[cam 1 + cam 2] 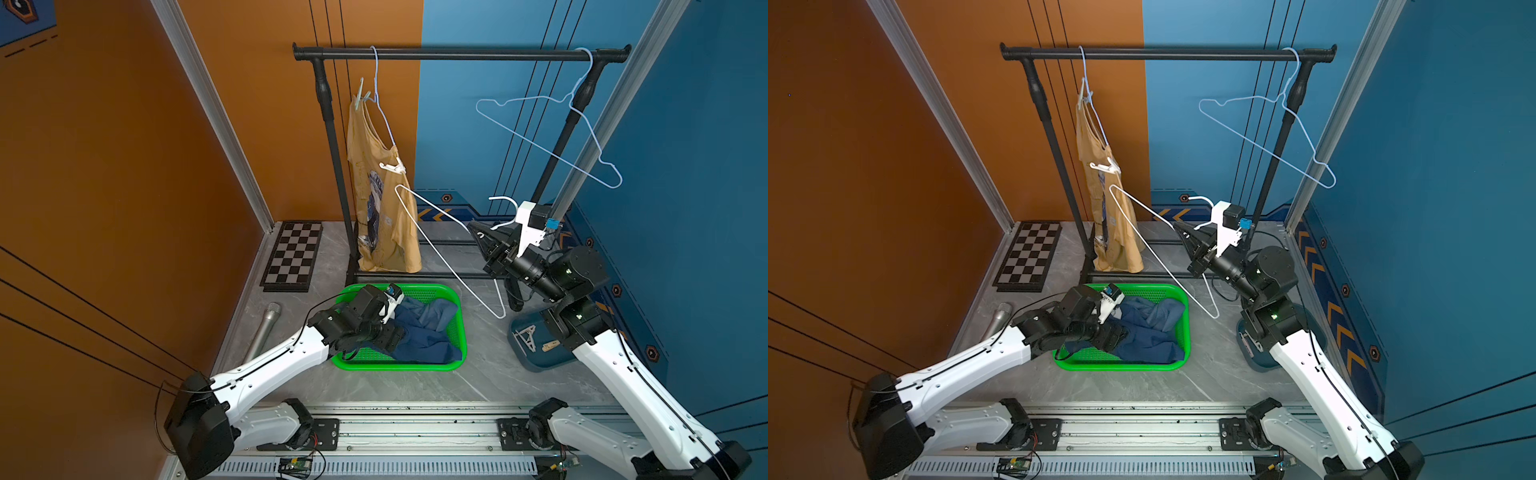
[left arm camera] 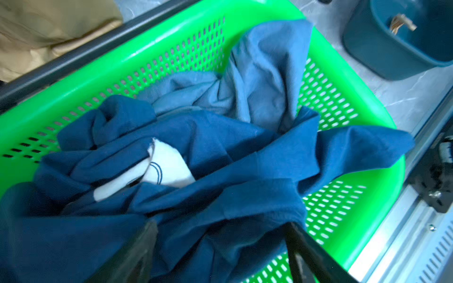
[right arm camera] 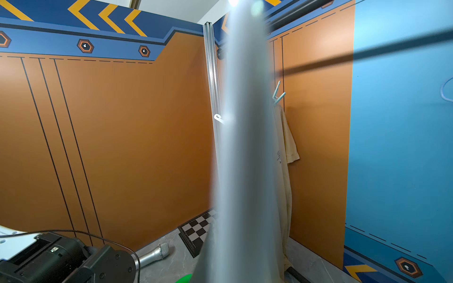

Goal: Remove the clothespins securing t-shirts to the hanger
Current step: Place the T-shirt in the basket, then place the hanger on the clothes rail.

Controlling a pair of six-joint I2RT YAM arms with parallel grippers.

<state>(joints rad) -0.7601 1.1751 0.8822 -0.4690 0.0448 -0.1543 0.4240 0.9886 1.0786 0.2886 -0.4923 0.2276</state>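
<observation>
I'm seeing the left gripper (image 2: 221, 224) hovering low inside the green basket (image 1: 395, 366). Its jaws are standing wide apart with nothing pinched, right over the navy t-shirt (image 2: 220, 159), which is lying crumpled there beside the slate-blue t-shirt (image 2: 264, 73). The right gripper (image 1: 473, 229) is clamping the neck of a bare white hanger (image 1: 436, 208), holding it tilted in the air in front of the rack (image 1: 457, 54). The blurred grey streak filling its wrist view is probably that wire, though I can't be sure. The mustard t-shirt (image 1: 382, 208) is hanging from a pale blue hanger (image 1: 376, 79) on the rack, with a pale green clothespin (image 1: 360, 96) pinching its top and a white clothespin (image 1: 394, 166) lower down. Two more clothespins (image 1: 524, 335) are lying in the blue bin (image 1: 540, 362).
</observation>
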